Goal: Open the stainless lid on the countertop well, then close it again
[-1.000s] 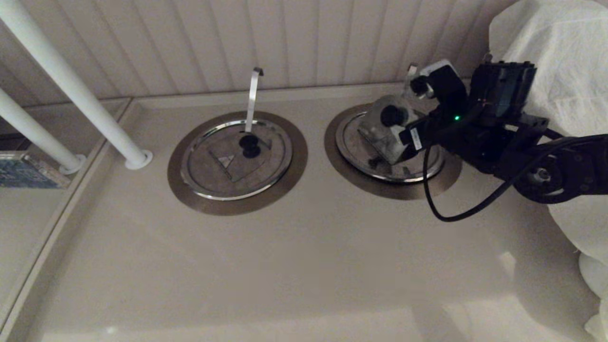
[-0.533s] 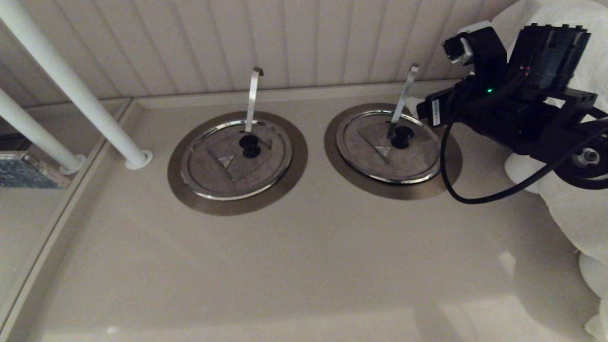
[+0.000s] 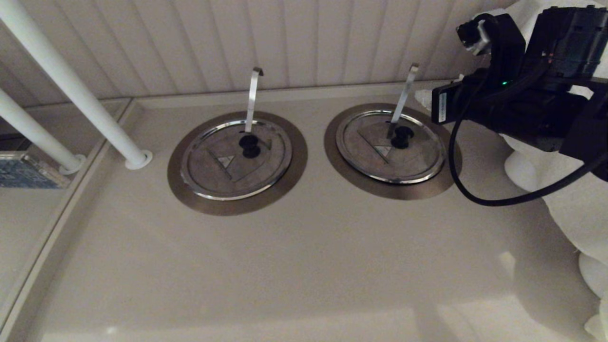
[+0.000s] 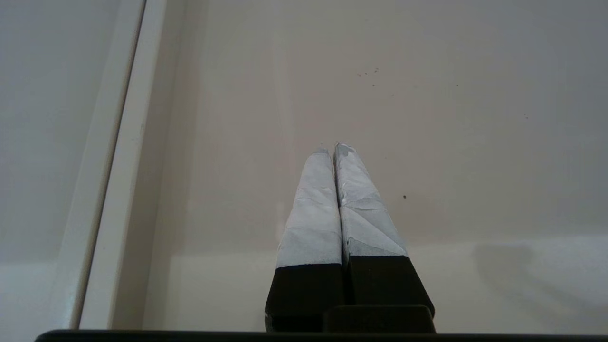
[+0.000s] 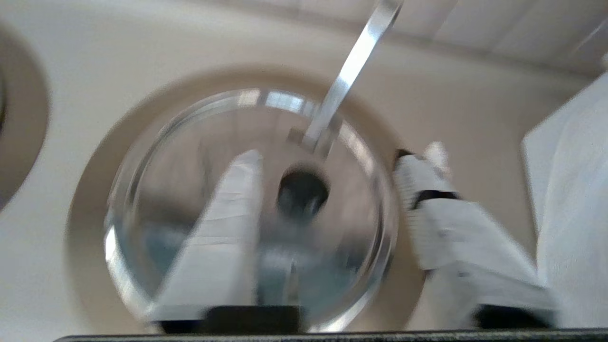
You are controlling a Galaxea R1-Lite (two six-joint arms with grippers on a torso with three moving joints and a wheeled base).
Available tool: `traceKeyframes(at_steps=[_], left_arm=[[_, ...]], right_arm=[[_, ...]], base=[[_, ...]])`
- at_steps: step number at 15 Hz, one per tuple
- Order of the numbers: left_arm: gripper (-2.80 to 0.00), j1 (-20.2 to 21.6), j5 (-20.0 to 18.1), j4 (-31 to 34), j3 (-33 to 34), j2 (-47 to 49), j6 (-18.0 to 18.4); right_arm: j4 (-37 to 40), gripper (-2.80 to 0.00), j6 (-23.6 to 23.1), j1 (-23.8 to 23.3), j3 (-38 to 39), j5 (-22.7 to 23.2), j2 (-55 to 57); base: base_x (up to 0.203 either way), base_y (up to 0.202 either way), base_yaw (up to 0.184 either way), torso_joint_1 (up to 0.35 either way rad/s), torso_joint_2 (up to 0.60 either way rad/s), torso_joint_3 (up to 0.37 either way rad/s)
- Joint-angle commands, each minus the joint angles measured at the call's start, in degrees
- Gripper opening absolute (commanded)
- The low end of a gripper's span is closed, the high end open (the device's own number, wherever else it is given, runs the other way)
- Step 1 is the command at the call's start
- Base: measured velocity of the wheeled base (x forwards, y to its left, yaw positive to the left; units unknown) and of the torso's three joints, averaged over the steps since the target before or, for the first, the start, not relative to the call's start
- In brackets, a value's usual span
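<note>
The stainless lid (image 3: 380,154) lies flat and closed in the right countertop well (image 3: 339,168), its black knob (image 3: 402,137) up. A flat steel utensil handle (image 3: 404,95) stands through its slot. My right arm (image 3: 513,107) hangs above the well's right side, clear of the lid. In the right wrist view my right gripper (image 5: 343,156) is open, its taped fingers (image 5: 223,223) spread above the lid (image 5: 213,133) and knob (image 5: 302,192), holding nothing. My left gripper (image 4: 332,147) is shut and empty over bare beige counter.
A second steel lid (image 3: 213,166) with its own handle covers the left well. Two white poles (image 3: 71,85) rise at the far left, beside a raised counter edge. White cloth (image 3: 570,223) bulges at the right. A panelled wall stands close behind the wells.
A second ago my right gripper was at the lid, whose wedge section stood raised. The lid now lies flat, and the gripper has let go and risen up and to the right.
</note>
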Motion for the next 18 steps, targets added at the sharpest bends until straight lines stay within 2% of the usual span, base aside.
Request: traceKeyframes(at_steps=[1, 4, 9, 11, 13, 16, 18], left_arm=[[-2.80, 0.00, 0.05, 0.03, 0.00, 0.00, -0.01], [-2.80, 0.00, 0.05, 0.03, 0.00, 0.00, -0.01], [-2.80, 0.00, 0.05, 0.03, -0.02, -0.02, -0.01], [-2.80, 0.00, 0.05, 0.03, 0.00, -0.07, -0.01], [-2.80, 0.00, 0.05, 0.03, 0.00, 0.00, -0.01], [-2.80, 0.00, 0.05, 0.03, 0.00, 0.00, -0.01], [-2.80, 0.00, 0.05, 0.03, 0.00, 0.00, -0.01]], right_arm=[[6.97, -2.80, 1.09, 0.37, -1.11, -0.13, -3.70], [25.03, -2.80, 4.72, 0.62, -5.74, -0.94, -10.56], [45.92, -2.80, 8.97, -0.31, -4.96, -7.34, -34.82], [50.59, -2.80, 9.30, -6.94, -2.78, -8.18, -44.81], [53.04, -2.80, 8.08, -17.98, -0.15, -8.46, -54.19], [54.68, -2.80, 2.79, -24.54, 4.45, -8.37, -66.90], [55.10, -2.80, 1.07, -26.57, 9.51, -7.63, -73.99]], base=[[0.000, 0.000, 0.000, 0.000, 0.00, 0.000], [0.000, 0.000, 0.000, 0.000, 0.00, 0.000], [0.000, 0.000, 0.000, 0.000, 0.00, 0.000], [0.000, 0.000, 0.000, 0.000, 0.00, 0.000], [0.000, 0.000, 0.000, 0.000, 0.00, 0.000], [0.000, 0.000, 0.000, 0.000, 0.00, 0.000], [0.000, 0.000, 0.000, 0.000, 0.00, 0.000]])
